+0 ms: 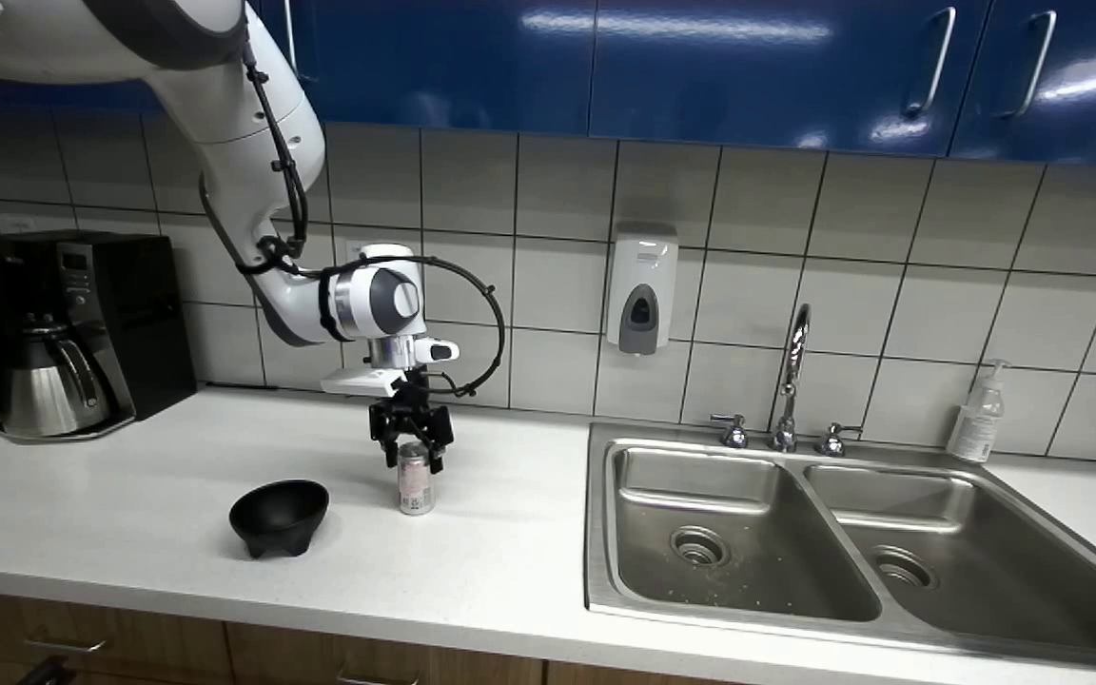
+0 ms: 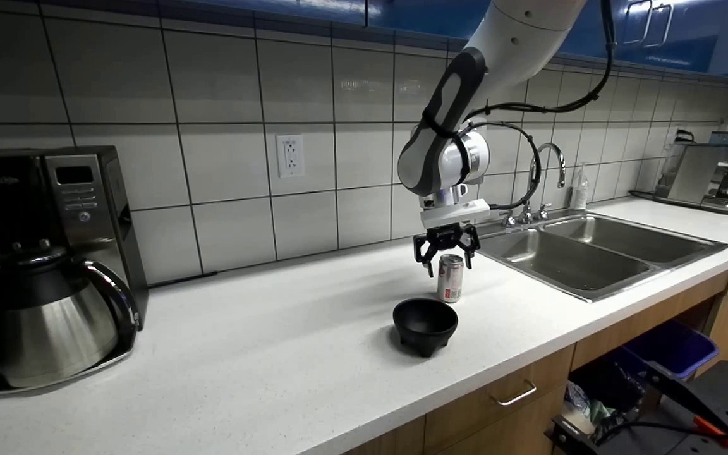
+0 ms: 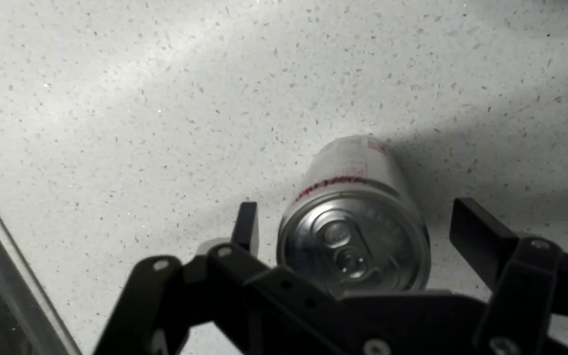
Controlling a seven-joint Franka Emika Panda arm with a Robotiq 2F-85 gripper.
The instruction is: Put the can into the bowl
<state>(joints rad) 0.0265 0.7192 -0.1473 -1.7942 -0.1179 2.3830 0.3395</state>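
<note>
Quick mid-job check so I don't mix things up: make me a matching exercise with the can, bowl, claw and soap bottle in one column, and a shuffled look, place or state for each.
Things:
1. can
2. bowl
3. claw
4. soap bottle

Look, place or state:
A. black, on stubby feet
B. pump on top, by the sink's back edge
C. upright, metal, with red lettering
D. open, jaws spread on either side of the can

Pairs: 1-C, 2-A, 3-D, 4-B

A sink (image 1: pixel 600 533) is being framed by the white counter (image 1: pixel 519 542); a coffee maker (image 2: pixel 79 196), bowl (image 2: pixel 426 332), upright can (image 2: pixel 450 281) and espresso machine (image 2: pixel 696 174) are being carried on it.
</note>
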